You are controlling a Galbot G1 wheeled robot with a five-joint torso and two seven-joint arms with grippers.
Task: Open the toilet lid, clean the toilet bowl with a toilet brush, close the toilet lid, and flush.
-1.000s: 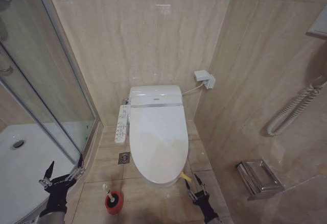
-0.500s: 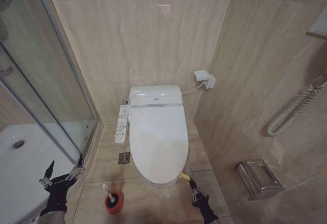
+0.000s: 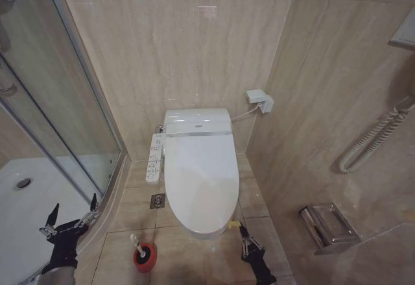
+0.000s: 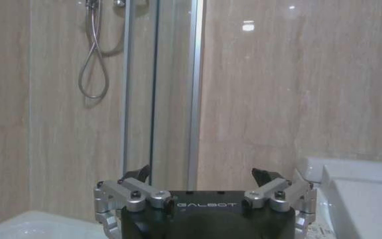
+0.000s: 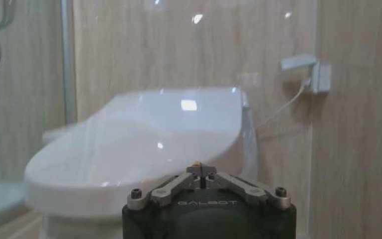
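The toilet lid (image 3: 200, 168) is lying shut over the bowl at the middle of the head view. At about 5 o'clock from it, the right gripper (image 3: 244, 232) is pinching the yellow strap (image 3: 234, 223) at the lid's front edge, fingers closed together. Out at 8 o'clock, the left gripper (image 3: 71, 211) is hanging spread wide by the shower tray (image 3: 26, 207), holding nothing. The toilet brush (image 3: 139, 245) is standing in its red holder (image 3: 145, 258) on the floor (image 3: 194, 259), at 7 o'clock from the lid.

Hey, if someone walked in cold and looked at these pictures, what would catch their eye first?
The toilet lid, shut, in the middle against the back wall. At its front right edge the right gripper has its jaws closed by the yellow strap. The red holder with the toilet brush stands on the floor front left, and the left gripper hangs open by the shower tray.
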